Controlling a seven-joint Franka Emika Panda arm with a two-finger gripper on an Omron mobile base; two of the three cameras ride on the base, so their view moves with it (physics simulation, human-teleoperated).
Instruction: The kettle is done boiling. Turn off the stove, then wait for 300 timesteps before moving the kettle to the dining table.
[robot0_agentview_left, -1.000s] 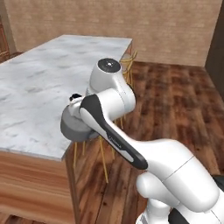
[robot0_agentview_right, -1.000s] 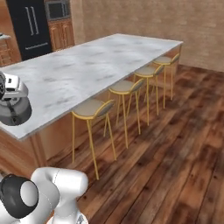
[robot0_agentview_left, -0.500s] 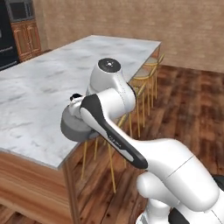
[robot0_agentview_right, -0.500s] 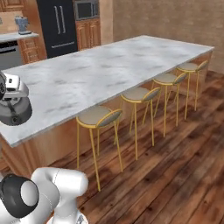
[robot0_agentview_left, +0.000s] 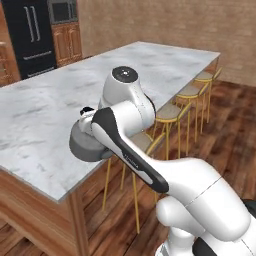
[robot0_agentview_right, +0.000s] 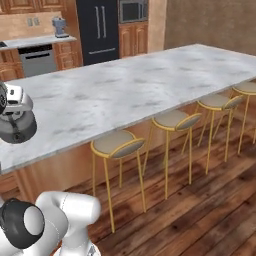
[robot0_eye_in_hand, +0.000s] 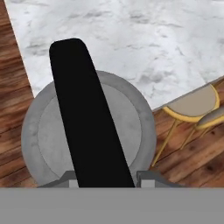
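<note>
Kettle (robot0_eye_in_hand: 89, 131) hung from the gripper (robot0_eye_in_hand: 105, 177), whose jaws were clamped together on its dark arched handle (robot0_eye_in_hand: 85, 109), the grey body carried in the air at the near edge of the dining table (robot0_agentview_left: 40, 115). Judging by that, the carrying step was in hand, with the setting-down left to do. In the hand view the kettle sat partly over marble and partly over the wooden floor (robot0_eye_in_hand: 13, 100) (so not safely inboard). The next move seemed to call for travel further over the top, then a lowering before release. Open marble stretched wide ahead. Stools (robot0_agentview_right: 117, 145) stood along the table's side, close below the arm, which could catch on them.
</note>
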